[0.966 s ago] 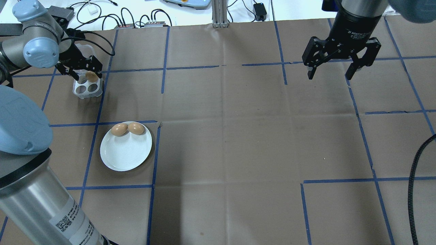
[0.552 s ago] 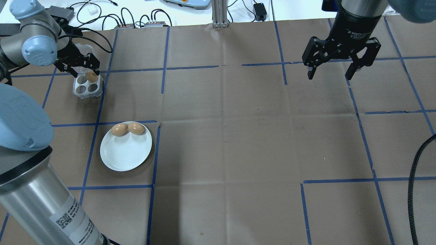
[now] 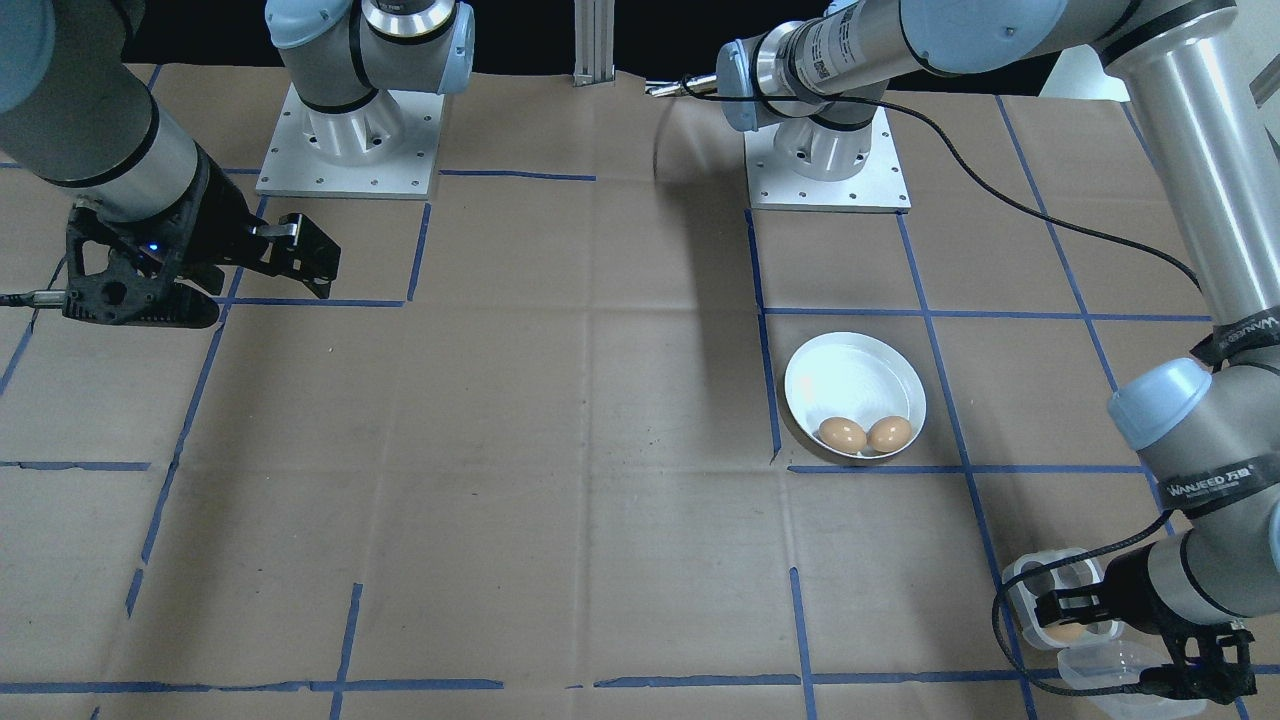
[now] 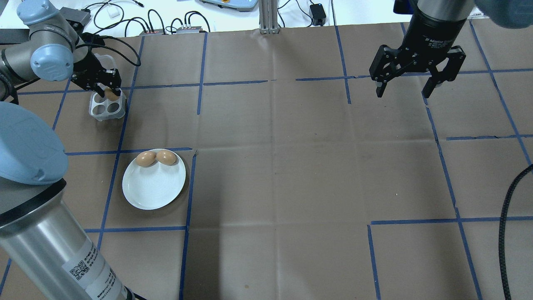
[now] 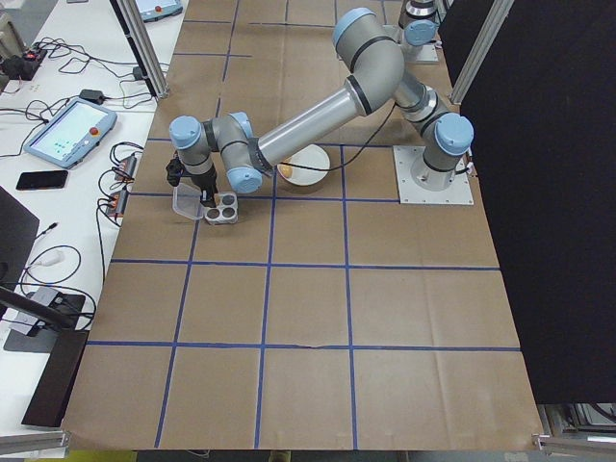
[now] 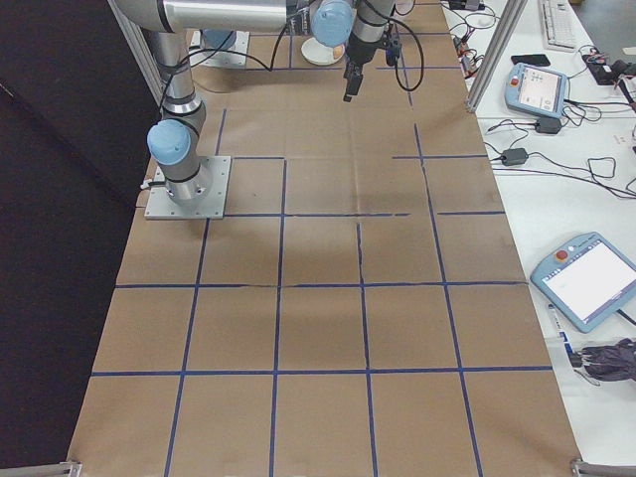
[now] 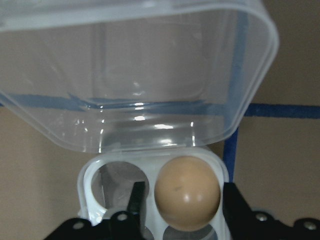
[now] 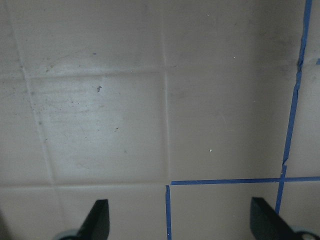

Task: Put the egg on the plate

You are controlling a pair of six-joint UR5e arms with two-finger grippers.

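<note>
While the left wrist view shows the left gripper (image 7: 182, 200) straddling an egg (image 7: 187, 192) in the clear tray (image 7: 95, 175), jaws apart, overhead the right gripper (image 4: 403, 88) hangs spread; the plate (image 4: 152, 193) lies near the tray, holding two eggs (image 4: 156, 158).

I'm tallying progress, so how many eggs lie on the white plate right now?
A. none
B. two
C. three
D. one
B: two brown eggs lie side by side near the rim of the plate; a third still sits in the clear tray.
</note>
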